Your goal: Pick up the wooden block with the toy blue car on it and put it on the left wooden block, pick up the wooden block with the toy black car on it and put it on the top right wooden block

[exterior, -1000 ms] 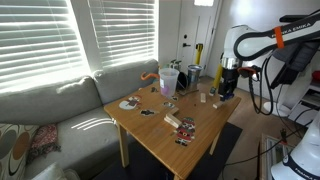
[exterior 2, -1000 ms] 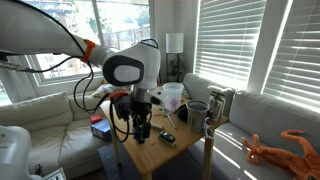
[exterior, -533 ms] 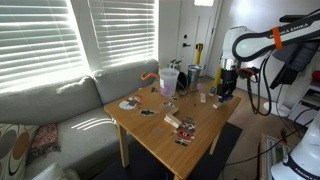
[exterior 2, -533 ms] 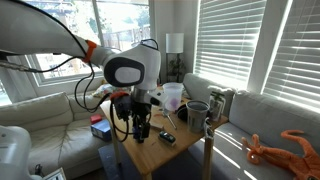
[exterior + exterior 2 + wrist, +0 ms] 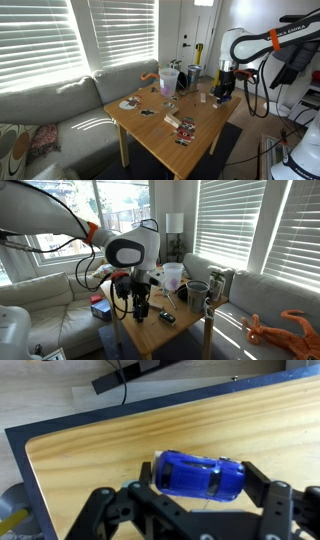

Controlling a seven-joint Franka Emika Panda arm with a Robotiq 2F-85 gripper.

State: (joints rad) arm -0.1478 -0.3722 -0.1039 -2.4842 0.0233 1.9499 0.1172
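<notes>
In the wrist view the toy blue car (image 5: 195,473) lies tilted on a pale wooden block whose edge (image 5: 157,463) just shows at the car's left end. My gripper (image 5: 203,480) is shut on this block with the car, one finger at each end, just above the table (image 5: 90,455). In both exterior views the gripper (image 5: 224,92) (image 5: 141,312) hangs over a corner of the table. Small wooden blocks with dark toys (image 5: 173,121) (image 5: 186,134) lie near the table's middle. I cannot tell which one bears the black car.
A white cup (image 5: 168,80) and a dark cup (image 5: 193,72) stand at the back of the table. A grey sofa (image 5: 60,105) runs along the window. An orange toy (image 5: 270,328) lies on the sofa. A dark object (image 5: 167,318) lies beside the gripper.
The gripper has shifted very slightly over the table corner. Nothing else has visibly moved.
</notes>
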